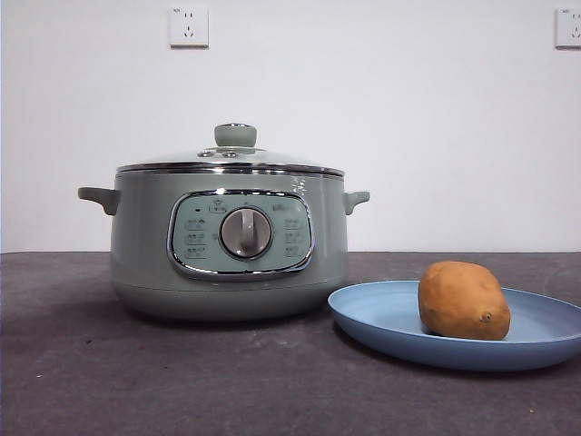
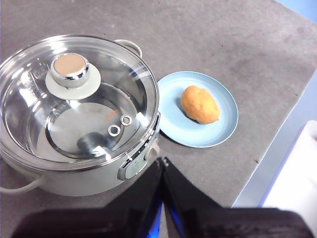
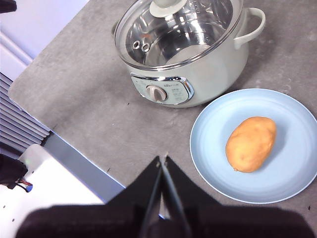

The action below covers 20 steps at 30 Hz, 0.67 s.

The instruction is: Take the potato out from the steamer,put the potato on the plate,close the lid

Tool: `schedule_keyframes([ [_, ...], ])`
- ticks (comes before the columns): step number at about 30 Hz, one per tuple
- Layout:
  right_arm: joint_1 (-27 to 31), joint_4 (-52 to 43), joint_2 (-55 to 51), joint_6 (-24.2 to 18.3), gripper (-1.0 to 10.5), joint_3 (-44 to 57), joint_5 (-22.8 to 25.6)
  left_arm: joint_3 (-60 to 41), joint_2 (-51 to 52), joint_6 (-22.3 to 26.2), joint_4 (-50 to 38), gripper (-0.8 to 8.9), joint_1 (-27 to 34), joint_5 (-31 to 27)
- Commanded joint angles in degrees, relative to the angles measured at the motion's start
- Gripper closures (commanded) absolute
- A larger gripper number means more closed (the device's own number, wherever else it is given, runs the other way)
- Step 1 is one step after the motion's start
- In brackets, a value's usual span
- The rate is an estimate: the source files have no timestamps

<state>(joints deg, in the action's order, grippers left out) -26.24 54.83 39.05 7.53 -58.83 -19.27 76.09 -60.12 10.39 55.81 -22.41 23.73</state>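
The sage-green steamer [image 1: 229,241] stands at the left of the front view with the glass lid [image 1: 234,154] closed on it. The orange-brown potato [image 1: 462,301] lies on the light-blue plate [image 1: 381,313], right of the steamer. The left wrist view shows the steamer [image 2: 141,163], the lid [image 2: 74,99], the plate [image 2: 173,109] and the potato [image 2: 199,104]. The right wrist view shows the steamer [image 3: 208,74], the lid [image 3: 178,29], the plate [image 3: 213,134] and the potato [image 3: 250,144]. My left gripper [image 2: 162,161] and right gripper [image 3: 162,159] are both shut, empty, high above the table.
The dark grey table [image 1: 136,381] runs under both things; its edge [image 3: 74,148] shows in the right wrist view. A white wall with two sockets [image 1: 189,26] stands behind. Neither arm shows in the front view.
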Motion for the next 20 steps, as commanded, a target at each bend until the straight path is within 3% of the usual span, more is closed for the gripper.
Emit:
schedule_keyframes([
  [1, -0.07, -0.24, -0.07, -0.33, 9.5, 0.09, 0.22, 0.13, 0.04, -1.62, -1.81, 8.17, 0.00, -1.27],
  [6, -0.07, -0.24, -0.07, -0.33, 9.5, 0.09, 0.22, -0.13, 3.26, -2.19, -8.68, 8.17, 3.45, -11.13],
  [10, -0.07, -0.24, -0.07, -0.33, 9.5, 0.09, 0.24, -4.28, 9.70, -1.53, -17.22, 8.17, 8.94, -12.83],
  [20, -0.07, -0.24, -0.07, -0.33, 9.5, 0.09, 0.24, -34.99, 30.80, -0.20, -46.91, 8.17, 20.26, -16.09],
])
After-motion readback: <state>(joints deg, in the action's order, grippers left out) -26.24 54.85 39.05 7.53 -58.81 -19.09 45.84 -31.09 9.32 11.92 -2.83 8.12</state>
